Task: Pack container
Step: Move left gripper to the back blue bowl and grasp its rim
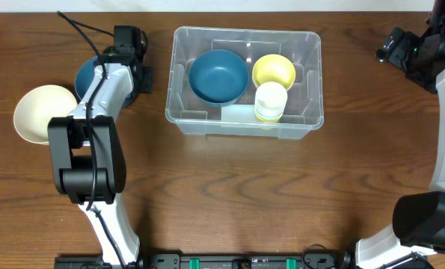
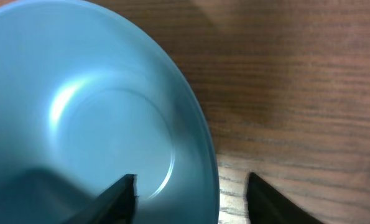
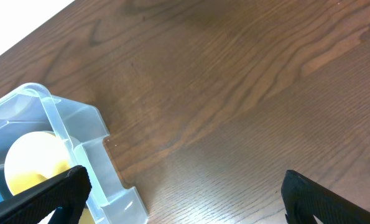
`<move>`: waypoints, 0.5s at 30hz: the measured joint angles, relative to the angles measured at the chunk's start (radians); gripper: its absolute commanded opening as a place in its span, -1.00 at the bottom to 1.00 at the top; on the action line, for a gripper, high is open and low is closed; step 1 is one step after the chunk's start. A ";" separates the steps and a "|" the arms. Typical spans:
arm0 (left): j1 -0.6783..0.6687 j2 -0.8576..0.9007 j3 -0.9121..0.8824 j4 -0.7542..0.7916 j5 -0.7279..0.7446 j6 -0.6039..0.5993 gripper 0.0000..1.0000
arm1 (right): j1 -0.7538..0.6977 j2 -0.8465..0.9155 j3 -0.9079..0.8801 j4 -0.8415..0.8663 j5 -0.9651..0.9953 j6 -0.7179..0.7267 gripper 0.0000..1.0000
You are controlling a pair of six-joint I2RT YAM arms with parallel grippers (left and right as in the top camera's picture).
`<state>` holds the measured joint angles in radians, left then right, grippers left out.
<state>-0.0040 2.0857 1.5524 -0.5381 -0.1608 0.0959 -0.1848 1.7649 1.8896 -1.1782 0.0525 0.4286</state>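
The clear plastic container (image 1: 310,112) stands at the back middle of the table. It holds a dark blue bowl (image 1: 218,75), a yellow bowl (image 1: 274,71) and a stack of pale cups (image 1: 270,102). A light blue bowl (image 1: 85,75) sits left of it, partly under my left arm. My left gripper (image 2: 191,193) is open and straddles that bowl's rim (image 2: 197,124), one finger inside and one over the table. My right gripper (image 3: 188,199) is open wide and empty above bare table right of the container (image 3: 79,124). It also shows in the overhead view (image 1: 390,48).
A cream bowl (image 1: 43,112) sits at the far left, beside the light blue bowl. The yellow bowl (image 3: 29,155) shows through the container corner in the right wrist view. The table is dark wood.
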 measured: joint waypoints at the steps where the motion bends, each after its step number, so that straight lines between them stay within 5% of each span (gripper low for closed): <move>1: 0.000 0.000 -0.001 -0.002 0.000 -0.003 -0.24 | 0.000 0.000 0.000 0.000 0.000 0.000 0.98; 6: 0.000 0.000 -0.002 -0.016 0.000 -0.010 -0.88 | 0.000 0.000 0.000 0.000 0.000 0.000 0.99; 15: -0.003 0.000 -0.003 -0.073 -0.002 -0.038 -0.88 | 0.000 0.000 0.000 0.000 0.000 0.000 0.99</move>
<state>-0.0067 2.0853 1.5497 -0.6109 -0.1627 0.0578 -0.1848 1.7649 1.8896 -1.1782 0.0525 0.4286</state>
